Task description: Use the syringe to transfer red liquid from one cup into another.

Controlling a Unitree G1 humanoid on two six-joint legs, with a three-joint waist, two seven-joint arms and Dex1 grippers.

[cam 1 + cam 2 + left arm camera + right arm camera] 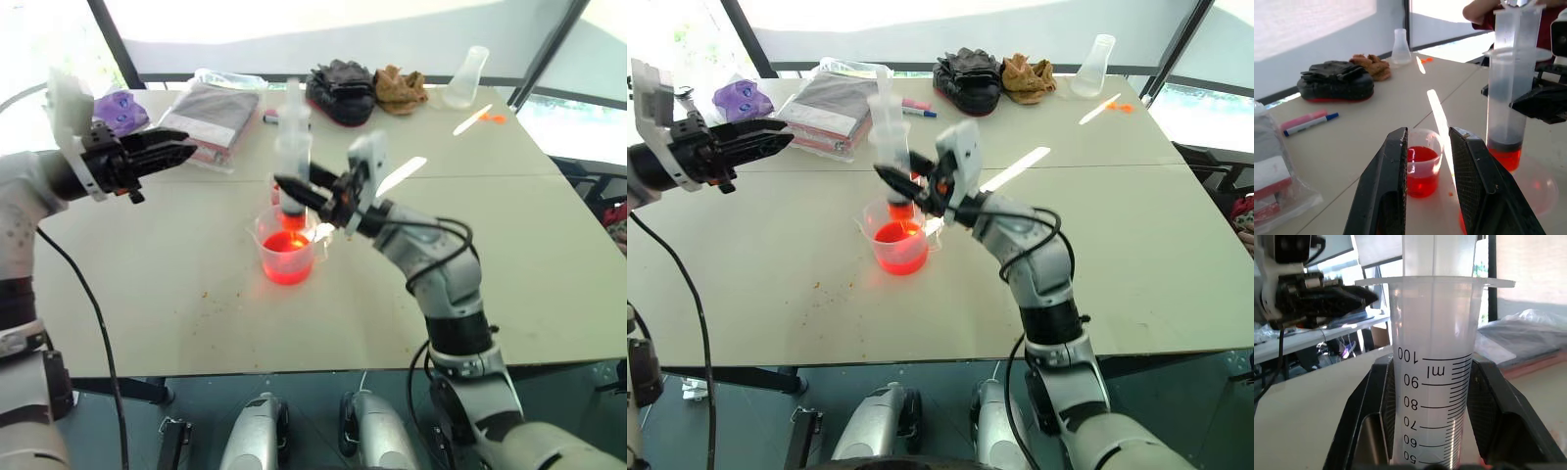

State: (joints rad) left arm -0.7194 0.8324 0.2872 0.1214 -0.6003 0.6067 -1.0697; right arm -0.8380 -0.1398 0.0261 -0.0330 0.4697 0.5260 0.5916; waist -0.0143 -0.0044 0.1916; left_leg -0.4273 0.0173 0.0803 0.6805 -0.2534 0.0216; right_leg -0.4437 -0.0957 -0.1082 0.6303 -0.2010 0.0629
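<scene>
Right claw (896,179) is clamped on the barrel of the syringe (890,137), which it holds upright over the beaker (893,245) near the middle of the desk (1136,245). A little red liquid (1504,157) sits at the bottom of the barrel, below the dark plunger seal; the plunger stem rises above the flange. The beaker holds a layer of red liquid too, and the smaller cup (1422,164), partly filled, stands just beside it. Left claw (167,147) hovers well to the side with its fingers (1383,196) apart and nothing between them.

Handling, as a judgement: the syringe is stiff, light, smooth plastic, so a grip across the barrel below the flange, as shown, should hold, though the round wall could slip or rotate if squeezed loosely. The flange offers a stop against sliding. The plunger head is the likely place for the free claw to press. Both cups appear thin-walled, light and easily tipped.
</scene>
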